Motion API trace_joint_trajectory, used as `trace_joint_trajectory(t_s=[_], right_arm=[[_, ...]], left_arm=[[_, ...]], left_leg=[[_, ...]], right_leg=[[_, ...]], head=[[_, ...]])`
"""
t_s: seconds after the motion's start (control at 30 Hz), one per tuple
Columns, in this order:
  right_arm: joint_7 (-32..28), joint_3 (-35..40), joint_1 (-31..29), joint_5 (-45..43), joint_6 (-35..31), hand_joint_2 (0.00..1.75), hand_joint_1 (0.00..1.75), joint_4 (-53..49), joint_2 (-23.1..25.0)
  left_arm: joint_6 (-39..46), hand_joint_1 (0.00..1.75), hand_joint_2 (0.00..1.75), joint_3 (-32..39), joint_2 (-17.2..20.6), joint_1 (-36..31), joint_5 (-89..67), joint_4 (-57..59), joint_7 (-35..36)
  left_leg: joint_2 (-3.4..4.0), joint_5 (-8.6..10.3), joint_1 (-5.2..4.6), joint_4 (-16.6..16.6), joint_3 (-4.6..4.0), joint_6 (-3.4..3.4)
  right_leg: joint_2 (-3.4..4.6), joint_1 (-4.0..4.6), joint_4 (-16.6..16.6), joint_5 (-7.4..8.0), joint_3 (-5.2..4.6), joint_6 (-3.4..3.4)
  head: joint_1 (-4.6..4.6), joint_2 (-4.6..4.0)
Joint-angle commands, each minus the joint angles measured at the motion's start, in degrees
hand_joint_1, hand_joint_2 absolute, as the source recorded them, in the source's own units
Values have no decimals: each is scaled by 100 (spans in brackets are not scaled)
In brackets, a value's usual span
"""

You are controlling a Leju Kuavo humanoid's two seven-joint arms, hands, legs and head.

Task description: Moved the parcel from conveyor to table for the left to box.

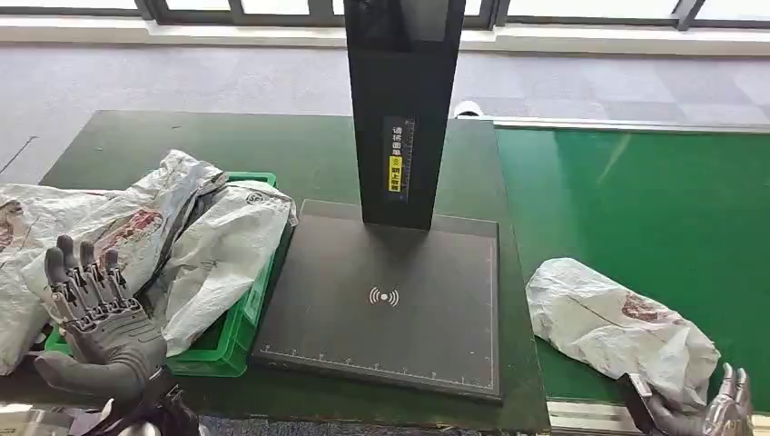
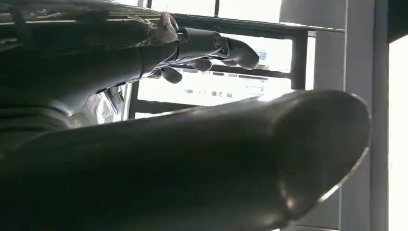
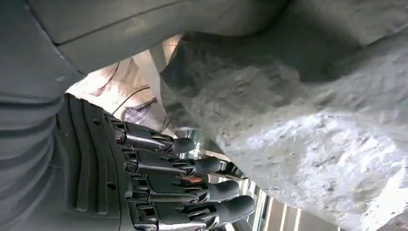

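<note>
White poly-bag parcel on green conveyor, awaiting transfer; right hand beside it, fingers spread, empty; left hand open, idle by crate.

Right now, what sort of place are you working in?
Likely a parcel sorting station: a green conveyor carrying a parcel, a black scanner stand, and a green bin of bagged parcels.
</note>
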Motion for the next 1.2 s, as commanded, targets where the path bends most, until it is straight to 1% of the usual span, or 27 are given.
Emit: trace_joint_trajectory(t_s=[0.03,0.1,0.13,0.33,0.37,0.4,0.57,0.7,0.9,1.1,1.13,1.2], right_arm=[[132,606,-653,447,33,175,0,694,190],[39,678,-702,348,-65,175,0,701,309],[-56,684,-720,263,6,175,0,720,347],[-78,708,-709,228,37,175,0,717,360],[-78,708,-709,228,37,175,175,717,360],[-165,657,-835,-7,1269,175,175,887,365],[-55,715,-848,10,1274,175,175,828,453],[-110,845,-828,-32,1568,175,175,822,449],[-121,878,-817,-66,1592,175,175,794,439],[-280,1221,-709,-468,1421,175,175,561,375],[-840,1039,-692,-1016,798,175,175,269,484],[-1333,1076,-669,-1781,498,175,175,-300,578]], left_arm=[[114,0,0,-392,423,-318,149,690,-94],[142,0,0,-436,447,-379,148,722,-94],[154,0,0,-451,456,-400,152,736,-94],[168,0,0,-457,464,-409,159,730,-93],[168,0,0,-457,464,-409,159,730,-93],[200,0,0,-533,586,-506,198,790,-90],[214,0,0,-516,610,-591,231,864,-82],[264,0,0,-525,630,-555,267,812,-106],[281,0,0,-526,641,-545,270,796,-109],[327,0,0,-426,478,-540,250,666,-64],[385,0,0,-337,409,-499,247,539,-56],[454,0,0,-262,411,-485,220,384,-17]], left_leg=[[19,4,5,-13,10,-4],[25,6,6,-16,12,-6],[25,5,7,-11,12,-6],[14,8,6,-12,16,-8],[12,11,6,-15,14,-10],[15,8,8,-12,17,-9],[19,6,9,-7,19,-10],[16,3,12,-4,24,-4],[11,6,13,-9,32,-6],[11,4,11,-4,32,-5],[5,10,11,-13,28,-5],[12,7,12,-9,27,-5]], right_leg=[[21,6,-13,10,5,-8],[29,7,-16,15,5,-10],[31,8,-12,14,2,-10],[19,7,-10,11,5,-8],[18,8,-12,13,4,-9],[21,9,-11,12,6,-9],[25,10,-7,11,8,-6],[23,11,-8,8,16,-4],[17,13,-15,16,25,-3],[17,11,-10,13,23,0],[12,12,-19,17,22,-4],[19,13,-15,17,18,-3]], head=[[2,0],[0,0],[2,0],[0,0],[0,0],[0,0],[0,0],[0,0],[0,0],[0,0],[0,0],[0,0]])
